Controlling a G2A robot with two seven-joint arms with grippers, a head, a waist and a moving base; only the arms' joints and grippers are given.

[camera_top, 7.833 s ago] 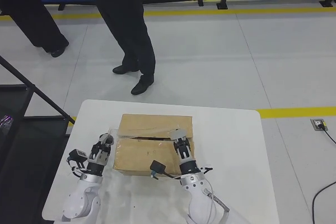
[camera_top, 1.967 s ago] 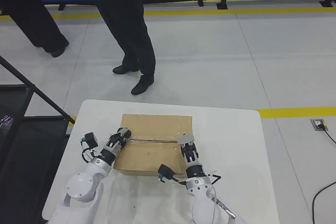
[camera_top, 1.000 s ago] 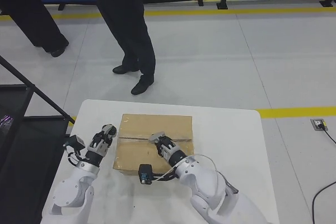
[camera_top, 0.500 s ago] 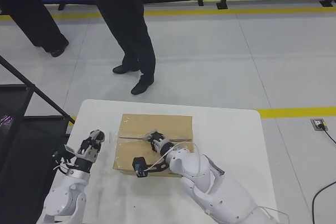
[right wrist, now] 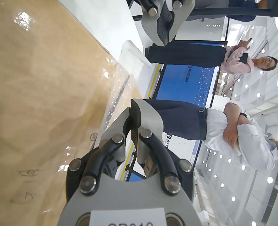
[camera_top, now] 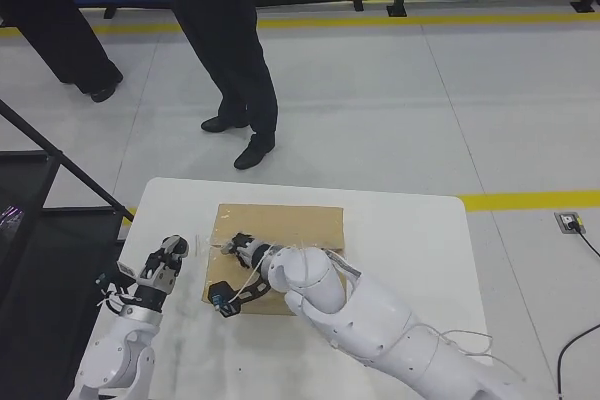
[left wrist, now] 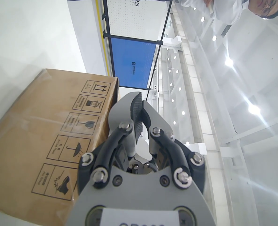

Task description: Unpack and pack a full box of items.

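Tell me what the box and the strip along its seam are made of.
Box: brown cardboard, matte, by its dull fibrous face and printed handling symbols. Strip: likely clear plastic tape, glossy, by its wrinkled glints.

The box (camera_top: 300,222) is showing matt brown cardboard, with glossy, wrinkled clear tape (right wrist: 120,83) shining along its seam; the table (camera_top: 410,260) at its 3 o'clock is looking smooth and white.

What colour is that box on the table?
Plain brown cardboard box, with black handling symbols printed on one side; the left wrist view shows it best.
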